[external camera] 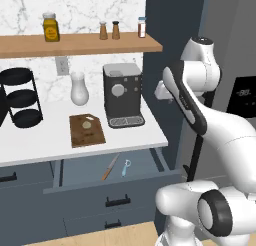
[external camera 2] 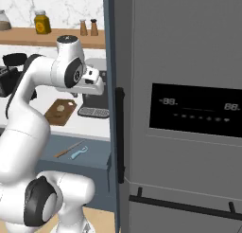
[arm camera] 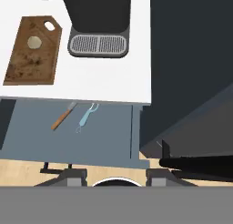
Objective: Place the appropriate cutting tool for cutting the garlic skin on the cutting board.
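The slim small knife with the orange-brown handle and thin grey blade lies in the open blue-grey drawer below the white countertop. Just beside it is the small light-blue looped tool, the peeler, which you should pick up. In the left base view the knife sits left of the looped tool, the two near each other but apart.

Your gripper hangs high above the drawer, looking down on it, with the two dark finger tips set apart at the bottom of the hand view and nothing between them. It looks open and empty.

The relation that matters is this: in the hand view the peeler lies up and to the left of the fingers, and its long axis runs on a slant, from the lower left to the upper right, close under the counter's edge. You will likely need to turn the wrist so the fingers close across the peeler, not along it, and come down at the lower end to stay off the counter lip.

The flat dark-brown wooden rectangular cutting board lies on the countertop further up and left, beside the dark coffee machine, with the small pale cream garlic resting on it.
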You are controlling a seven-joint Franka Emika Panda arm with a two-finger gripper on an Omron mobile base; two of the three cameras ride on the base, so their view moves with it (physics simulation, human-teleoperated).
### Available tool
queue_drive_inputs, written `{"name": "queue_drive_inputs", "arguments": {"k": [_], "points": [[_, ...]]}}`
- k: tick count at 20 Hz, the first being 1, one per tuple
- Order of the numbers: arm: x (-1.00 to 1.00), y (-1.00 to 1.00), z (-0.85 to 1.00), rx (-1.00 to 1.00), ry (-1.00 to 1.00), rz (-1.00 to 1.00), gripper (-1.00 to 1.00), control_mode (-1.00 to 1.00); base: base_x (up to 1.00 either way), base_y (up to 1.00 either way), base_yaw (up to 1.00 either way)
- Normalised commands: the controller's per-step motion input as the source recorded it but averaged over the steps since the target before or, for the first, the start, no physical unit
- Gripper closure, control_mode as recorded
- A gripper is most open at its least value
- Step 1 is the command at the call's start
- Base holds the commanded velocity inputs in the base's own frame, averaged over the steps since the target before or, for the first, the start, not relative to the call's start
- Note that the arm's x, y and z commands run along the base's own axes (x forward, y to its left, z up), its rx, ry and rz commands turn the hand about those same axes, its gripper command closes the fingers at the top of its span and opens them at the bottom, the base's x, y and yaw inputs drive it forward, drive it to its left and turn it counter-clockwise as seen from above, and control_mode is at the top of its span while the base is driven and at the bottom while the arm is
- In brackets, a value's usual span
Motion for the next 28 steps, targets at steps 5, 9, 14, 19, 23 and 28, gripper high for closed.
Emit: {"name": "queue_drive_inputs", "arguments": {"k": [5, 9, 14, 19, 23, 28], "points": [[-0.38, 0.06, -0.11, 0.01, 0.00, 0.00, -1.00, -1.00, 0.00, 0.00, 0.00], [-0.92, 0.79, -0.63, 0.00, 0.00, 0.00, -1.00, -1.00, 0.00, 0.00, 0.00], [-0.54, 1.00, -0.95, 0.00, 0.00, 0.00, -1.00, -1.00, 0.00, 0.00, 0.00], [0.15, 0.61, -0.93, 0.00, 0.13, 0.00, -1.00, -1.00, 0.00, 0.00, 0.00], [0.05, 0.18, -0.83, 0.00, 0.07, 0.00, -1.00, -1.00, 0.00, 0.00, 0.00], [0.27, -0.02, -0.69, 0.00, 0.07, 0.00, -1.00, -1.00, 0.00, 0.00, 0.00]]}}
